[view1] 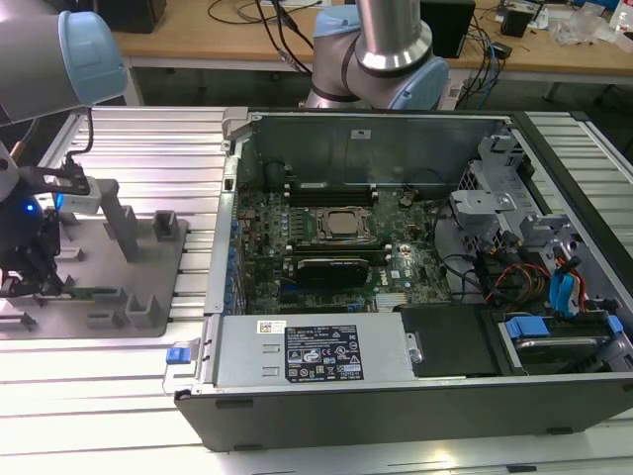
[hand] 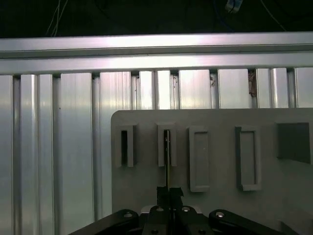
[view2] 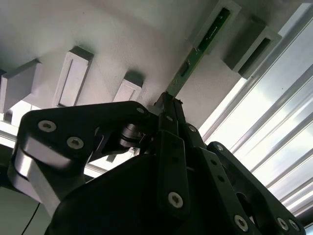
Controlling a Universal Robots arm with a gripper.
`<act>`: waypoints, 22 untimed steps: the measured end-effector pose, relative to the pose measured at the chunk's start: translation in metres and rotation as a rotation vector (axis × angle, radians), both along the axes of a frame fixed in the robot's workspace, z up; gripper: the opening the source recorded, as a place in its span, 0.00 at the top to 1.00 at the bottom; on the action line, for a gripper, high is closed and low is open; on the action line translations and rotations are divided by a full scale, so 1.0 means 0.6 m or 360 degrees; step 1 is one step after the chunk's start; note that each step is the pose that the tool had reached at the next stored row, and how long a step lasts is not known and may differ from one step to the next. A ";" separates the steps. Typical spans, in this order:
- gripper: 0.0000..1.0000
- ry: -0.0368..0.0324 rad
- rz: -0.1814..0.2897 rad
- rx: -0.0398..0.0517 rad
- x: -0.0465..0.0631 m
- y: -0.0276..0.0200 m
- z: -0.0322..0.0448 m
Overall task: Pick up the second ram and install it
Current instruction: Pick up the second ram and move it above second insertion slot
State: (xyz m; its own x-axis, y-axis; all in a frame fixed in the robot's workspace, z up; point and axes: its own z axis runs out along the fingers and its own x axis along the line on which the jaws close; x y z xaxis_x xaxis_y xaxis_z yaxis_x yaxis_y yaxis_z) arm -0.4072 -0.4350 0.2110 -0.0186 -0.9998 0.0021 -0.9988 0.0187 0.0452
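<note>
Where the claw [view1: 38, 285] hangs: over the gray holder [view1: 148, 267], exterior view's left
Claw grip: pinched together on the middle of the ram [view2: 194, 54]
Ram: on edge, far end in a holder slot [hand: 167, 142]

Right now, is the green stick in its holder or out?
In: the second ram sits slotted in the gray holder, gripper shut on it.

Count: 1 open computer case [view1: 297, 406], 1 gray tray [hand: 225, 147], 4 rectangular holders [hand: 199, 187], 1 green memory stick [view2: 198, 51].
</note>
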 end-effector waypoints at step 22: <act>0.91 0.0000 0.0009 -0.0001 0.000 0.0010 0.086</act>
